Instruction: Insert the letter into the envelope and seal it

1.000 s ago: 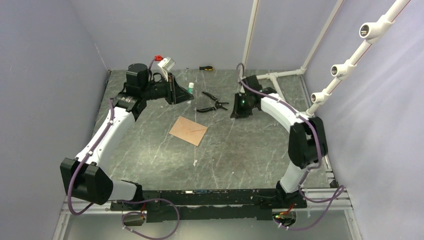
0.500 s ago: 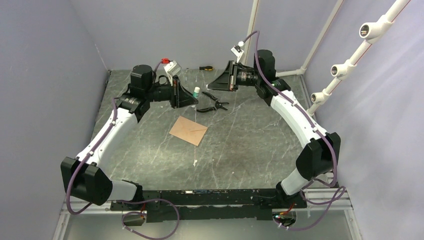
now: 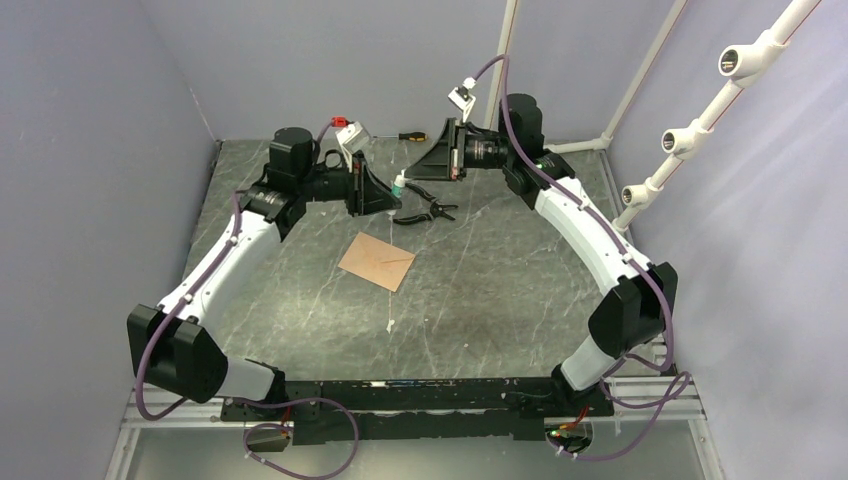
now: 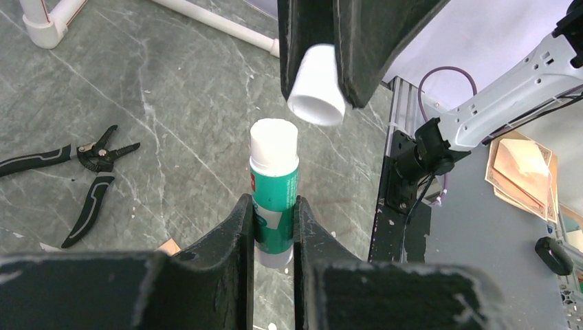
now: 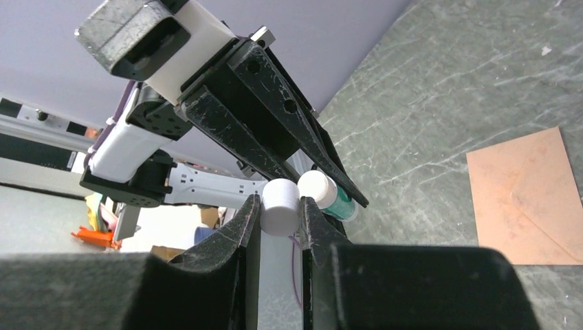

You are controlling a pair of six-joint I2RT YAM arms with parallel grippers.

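Left gripper clamped the glue stick, right gripper clamped its cap just clear, the envelope lying below.

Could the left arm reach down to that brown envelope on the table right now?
Probably yes: the envelope lies flat in the open near the left gripper, with nothing on top of it. But that gripper is shut on the glue stick, so it likely couldn't grasp the envelope.
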